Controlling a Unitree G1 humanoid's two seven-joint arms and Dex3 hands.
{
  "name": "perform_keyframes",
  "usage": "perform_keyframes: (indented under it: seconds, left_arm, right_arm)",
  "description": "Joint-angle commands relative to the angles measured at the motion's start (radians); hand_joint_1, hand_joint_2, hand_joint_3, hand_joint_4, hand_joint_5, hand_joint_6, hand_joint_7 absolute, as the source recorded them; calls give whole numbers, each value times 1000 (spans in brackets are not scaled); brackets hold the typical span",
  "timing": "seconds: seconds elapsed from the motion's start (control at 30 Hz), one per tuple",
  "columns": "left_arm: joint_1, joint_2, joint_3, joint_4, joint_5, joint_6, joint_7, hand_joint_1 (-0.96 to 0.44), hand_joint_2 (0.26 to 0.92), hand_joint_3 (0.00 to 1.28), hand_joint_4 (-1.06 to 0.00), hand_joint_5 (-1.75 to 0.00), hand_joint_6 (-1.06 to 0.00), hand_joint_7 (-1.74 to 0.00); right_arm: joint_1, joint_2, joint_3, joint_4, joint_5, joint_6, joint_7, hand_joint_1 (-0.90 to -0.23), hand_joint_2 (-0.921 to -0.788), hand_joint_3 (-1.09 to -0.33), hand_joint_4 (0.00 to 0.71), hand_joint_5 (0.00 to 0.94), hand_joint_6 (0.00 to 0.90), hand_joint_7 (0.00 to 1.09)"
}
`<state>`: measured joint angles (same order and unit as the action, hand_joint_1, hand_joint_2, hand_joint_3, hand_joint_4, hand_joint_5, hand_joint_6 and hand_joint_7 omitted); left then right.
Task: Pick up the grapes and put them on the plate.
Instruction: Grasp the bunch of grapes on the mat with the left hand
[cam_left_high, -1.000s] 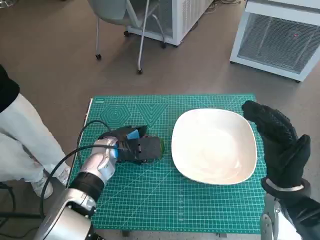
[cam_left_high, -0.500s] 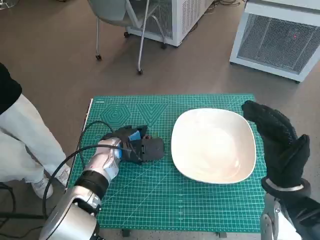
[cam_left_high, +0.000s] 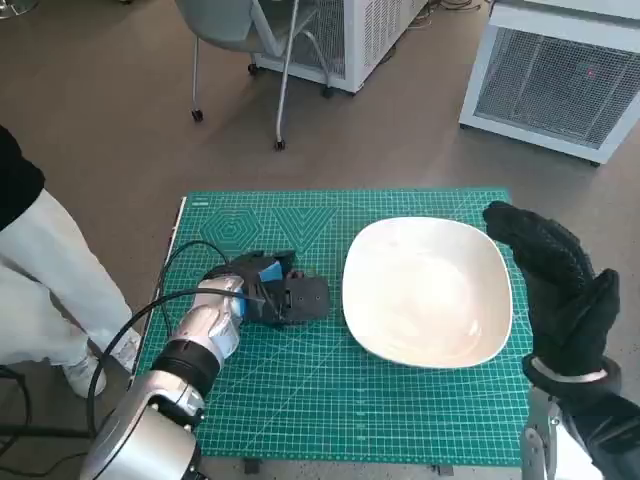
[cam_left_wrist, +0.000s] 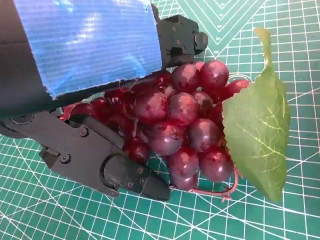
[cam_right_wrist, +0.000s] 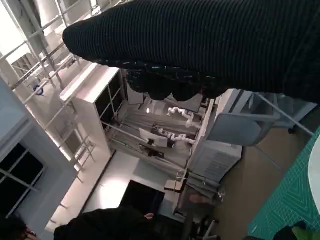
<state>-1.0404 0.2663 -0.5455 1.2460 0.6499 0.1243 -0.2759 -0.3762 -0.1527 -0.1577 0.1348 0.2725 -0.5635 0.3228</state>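
**Left hand closed round the grapes on the mat**

The left hand (cam_left_wrist: 95, 100) lies low on the green cutting mat (cam_left_high: 300, 400), its black fingers (cam_left_wrist: 125, 175) curled round a bunch of dark red grapes (cam_left_wrist: 185, 125) so that the fruit sits inside its grasp. A green leaf (cam_left_wrist: 257, 125) sticks out past the fingertips. Bunch and hand lie just beside the white plate (cam_left_high: 428, 290), on the robot's left of it. The right hand (cam_left_high: 560, 290) is raised at the plate's right edge, fingers spread, holding nothing. A person's pale trouser leg (cam_left_high: 50, 280) stands beside the table.
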Motion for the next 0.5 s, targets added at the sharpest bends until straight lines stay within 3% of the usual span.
perform_keyframes:
  seconds: [0.03,0.13,0.2,0.27,0.3,0.37,0.43,0.5]
  left_arm:
    - [14,-3,-9,26,10,-6,9,-82,785,23,-28,-11,-179,-25]
    - [18,-1,-13,26,15,-16,35,23,824,45,-166,-85,-261,-37]
    - [23,1,-19,25,22,-27,63,129,859,92,-329,-425,-375,-46]
    - [30,4,-31,21,36,-40,103,243,834,282,-393,-953,-520,-67]
    - [35,6,-39,19,45,-47,126,261,813,372,-400,-1132,-563,-143]
    - [45,9,-54,14,63,-61,174,206,812,451,-395,-1367,-556,-546]
    - [53,14,-66,11,77,-79,215,100,862,382,-395,-1420,-478,-1004]
    - [58,19,-73,9,86,-97,242,49,872,354,-416,-1428,-461,-1208]
  right_arm:
    - [15,-5,-5,4,-2,12,-3,-539,-921,-659,412,6,55,586]
    - [15,-6,-5,2,-1,14,-4,-538,-921,-660,412,6,55,585]
    - [14,-7,-5,1,-1,15,-4,-537,-921,-660,412,6,55,585]
    - [14,-8,-5,0,-2,15,-4,-535,-921,-661,412,5,55,585]
    - [14,-8,-6,0,-2,15,-4,-534,-921,-662,412,5,54,585]
    - [13,-9,-6,1,-3,15,-5,-532,-921,-663,412,5,54,586]
    - [12,-9,-6,2,-5,16,-6,-531,-921,-663,411,5,54,586]
    - [11,-10,-7,3,-5,16,-6,-530,-921,-664,411,5,53,586]
